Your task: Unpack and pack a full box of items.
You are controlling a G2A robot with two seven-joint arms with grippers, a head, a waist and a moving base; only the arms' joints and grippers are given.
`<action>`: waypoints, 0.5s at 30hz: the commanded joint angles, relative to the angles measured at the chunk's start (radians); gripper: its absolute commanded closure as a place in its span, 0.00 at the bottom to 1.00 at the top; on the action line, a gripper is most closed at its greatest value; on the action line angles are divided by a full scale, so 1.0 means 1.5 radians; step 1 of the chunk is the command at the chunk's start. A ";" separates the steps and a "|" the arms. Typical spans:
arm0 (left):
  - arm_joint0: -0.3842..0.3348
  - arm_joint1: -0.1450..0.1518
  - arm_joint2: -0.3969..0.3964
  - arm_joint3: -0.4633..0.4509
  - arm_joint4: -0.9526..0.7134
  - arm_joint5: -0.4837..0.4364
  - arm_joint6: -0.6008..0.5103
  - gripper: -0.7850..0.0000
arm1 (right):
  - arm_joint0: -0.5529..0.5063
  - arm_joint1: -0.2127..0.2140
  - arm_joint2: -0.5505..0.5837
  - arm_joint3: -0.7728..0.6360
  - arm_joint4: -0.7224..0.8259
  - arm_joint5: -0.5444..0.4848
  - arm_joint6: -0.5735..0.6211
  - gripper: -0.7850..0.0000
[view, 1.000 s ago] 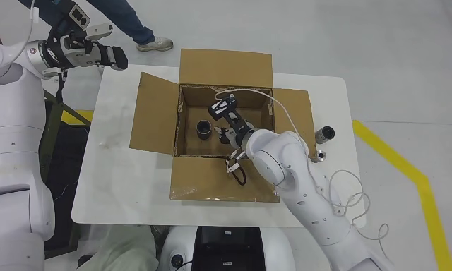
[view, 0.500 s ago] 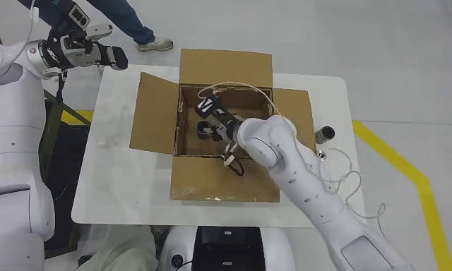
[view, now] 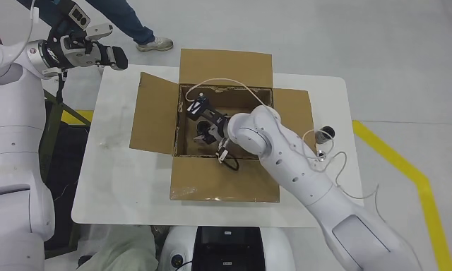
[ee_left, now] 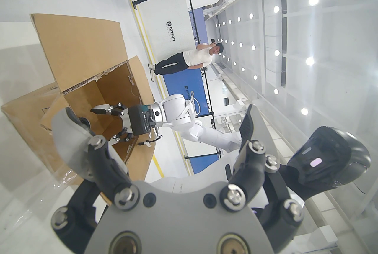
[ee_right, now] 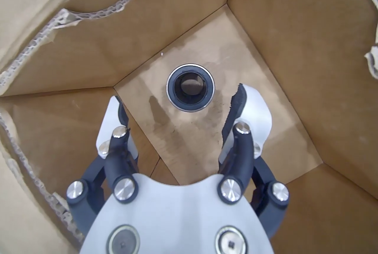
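My right gripper (ee_right: 179,97) hangs inside the open cardboard box (ee_right: 280,31), pointing down at its floor. The fingers are spread wide and hold nothing. In the box I see one item, a short black cylinder (ee_right: 190,87) with a bright metal rim. It stands upright on the brown floor with its open end up, close to one side wall. From my wrist it sits just past my fingertips and between them, and neither finger touches it.

From above, the box (view: 226,66) sits in the middle of the white table (view: 120,179) with all four flaps folded outward. My right gripper (view: 205,132) is low in the half of the box nearer my left side. A white cable (view: 240,87) loops from that wrist over the box's far edge.

On the table outside the box, past its right flap, stand a dark cylinder (view: 325,133) and, just beside it, a smaller silvery piece (view: 321,156).

My left gripper (view: 113,57) is held up at the table's far left corner, well apart from the box. Its fingers (ee_left: 66,119) are wide apart and empty, and from that wrist I look across at the box (ee_left: 82,39) and my right gripper (ee_left: 103,124) inside it.
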State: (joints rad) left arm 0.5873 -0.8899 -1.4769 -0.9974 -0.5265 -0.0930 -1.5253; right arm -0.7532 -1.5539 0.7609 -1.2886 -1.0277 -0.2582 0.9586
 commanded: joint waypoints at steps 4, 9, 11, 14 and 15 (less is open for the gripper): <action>0.000 0.000 0.000 0.000 0.000 0.000 0.000 0.00 | 0.019 -0.008 -0.010 0.045 0.017 -0.004 -0.013 0.11; 0.000 0.000 0.000 0.000 0.000 0.000 0.000 0.00 | 0.041 -0.021 -0.031 0.095 0.036 -0.012 -0.023 0.10; 0.000 0.000 0.000 0.000 0.000 0.000 0.000 0.00 | 0.051 -0.027 -0.039 0.116 0.045 -0.011 -0.028 0.09; 0.000 0.000 0.000 0.000 0.000 0.000 0.000 0.00 | 0.066 -0.037 -0.051 0.147 0.054 -0.011 -0.035 0.09; 0.000 0.000 0.000 0.000 0.000 0.000 0.000 0.00 | 0.071 -0.040 -0.055 0.158 0.057 -0.010 -0.037 0.09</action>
State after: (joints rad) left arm 0.5873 -0.8899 -1.4769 -0.9974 -0.5265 -0.0930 -1.5253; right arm -0.6553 -1.6091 0.6844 -1.0700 -0.9467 -0.2745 0.9062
